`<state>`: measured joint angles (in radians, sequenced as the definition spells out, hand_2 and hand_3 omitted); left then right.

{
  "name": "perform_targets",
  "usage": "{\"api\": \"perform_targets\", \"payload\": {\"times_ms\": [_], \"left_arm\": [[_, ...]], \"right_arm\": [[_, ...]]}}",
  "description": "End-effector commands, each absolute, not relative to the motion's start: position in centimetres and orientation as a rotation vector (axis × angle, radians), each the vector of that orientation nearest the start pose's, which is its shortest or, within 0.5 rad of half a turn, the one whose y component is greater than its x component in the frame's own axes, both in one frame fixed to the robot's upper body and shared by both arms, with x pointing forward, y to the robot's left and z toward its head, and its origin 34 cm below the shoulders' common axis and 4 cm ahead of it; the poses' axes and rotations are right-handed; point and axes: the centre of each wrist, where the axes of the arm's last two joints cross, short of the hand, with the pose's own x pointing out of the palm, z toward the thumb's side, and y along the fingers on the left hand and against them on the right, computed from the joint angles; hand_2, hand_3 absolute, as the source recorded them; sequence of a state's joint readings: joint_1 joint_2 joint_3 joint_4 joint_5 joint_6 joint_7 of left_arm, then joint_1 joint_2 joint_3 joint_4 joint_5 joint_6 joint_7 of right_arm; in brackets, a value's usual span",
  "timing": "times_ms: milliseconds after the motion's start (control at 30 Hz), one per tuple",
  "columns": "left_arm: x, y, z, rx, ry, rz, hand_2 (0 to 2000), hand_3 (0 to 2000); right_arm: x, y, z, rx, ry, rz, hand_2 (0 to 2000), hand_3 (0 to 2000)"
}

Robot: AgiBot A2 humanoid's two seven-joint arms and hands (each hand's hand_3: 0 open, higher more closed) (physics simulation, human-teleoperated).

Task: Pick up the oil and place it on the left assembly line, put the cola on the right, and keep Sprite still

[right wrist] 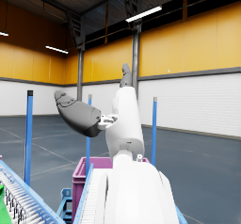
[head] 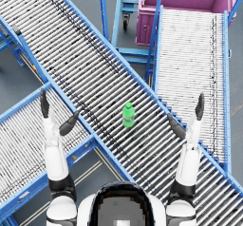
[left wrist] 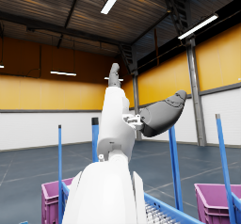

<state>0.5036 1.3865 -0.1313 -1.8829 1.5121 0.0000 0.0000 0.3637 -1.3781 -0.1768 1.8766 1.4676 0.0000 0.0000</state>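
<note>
From the head view, a round green plastic bottle, most likely the Sprite (head: 128,115), stands up on the middle roller line (head: 85,68). That line is made of thin grey metal rollers with blue rails. I see no oil and no cola, so I cannot tell if those two jobs are done. The Sprite just needs leaving alone. The left robot hand (head: 53,120) and right robot hand (head: 190,121) are up high, well apart from the bottle.

In the left wrist view, the left robot hand (left wrist: 134,115) is dark, smooth, spread and empty.

In the right wrist view, the right robot hand (right wrist: 106,115) is spread and empty too.
</note>
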Motion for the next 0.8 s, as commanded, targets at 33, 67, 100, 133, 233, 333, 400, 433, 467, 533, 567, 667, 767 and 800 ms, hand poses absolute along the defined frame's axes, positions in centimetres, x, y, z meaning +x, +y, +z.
{"api": "perform_targets", "payload": {"times_ms": [33,67,100,133,233,333,400,433,467,533,567,667,767,800], "left_arm": [[25.7,24.4,32.3,0.728,-0.543,-1.345,0,0],[25.7,24.4,32.3,0.729,-0.544,-1.345,0,0],[25.7,24.3,32.3,0.729,-0.544,-1.345,0,0],[25.7,24.3,32.3,0.729,-0.544,-1.346,0,0],[25.7,24.3,32.3,0.73,-0.544,-1.346,0,0],[25.8,24.0,31.7,0.694,-0.537,-1.379,0,0],[25.9,23.7,31.1,0.658,-0.533,-1.413,0,0],[25.9,23.5,30.8,0.638,-0.53,-1.432,0,0],[25.9,23.4,30.5,0.617,-0.527,-1.451,0,0],[26.0,23.0,29.8,0.573,-0.521,-1.49,0,0],[26.0,22.8,29.5,0.549,-0.517,-1.509,0,0],[26.1,22.3,28.4,0.474,-0.502,-1.566,0,0],[26.1,21.7,27.2,0.393,-0.484,-1.62,0,0],[26.0,21.6,26.9,0.365,-0.477,-1.637,0,0]], "right_arm": [[25.0,-25.8,28.7,-0.613,-0.468,1.347,0,0],[25.0,-25.7,28.3,-0.6,-0.459,1.353,0,0],[25.0,-25.7,28.3,-0.6,-0.46,1.352,0,0],[25.0,-25.7,28.3,-0.6,-0.46,1.352,0,0],[25.0,-25.6,28.4,-0.601,-0.461,1.355,0,0],[25.1,-25.2,27.9,-0.574,-0.457,1.395,0,0],[25.2,-24.8,27.6,-0.549,-0.456,1.438,0,0],[25.2,-24.6,27.5,-0.536,-0.456,1.462,0,0],[25.3,-24.4,27.3,-0.521,-0.455,1.487,0,0],[25.4,-23.9,27.0,-0.491,-0.453,1.538,0,0],[25.4,-23.7,26.8,-0.474,-0.451,1.564,0,0],[25.6,-23.0,26.2,-0.422,-0.444,1.643,0,0],[25.6,-22.3,25.6,-0.366,-0.435,1.72,0,0],[25.6,-22.1,25.3,-0.346,-0.431,1.745,0,0]]}}
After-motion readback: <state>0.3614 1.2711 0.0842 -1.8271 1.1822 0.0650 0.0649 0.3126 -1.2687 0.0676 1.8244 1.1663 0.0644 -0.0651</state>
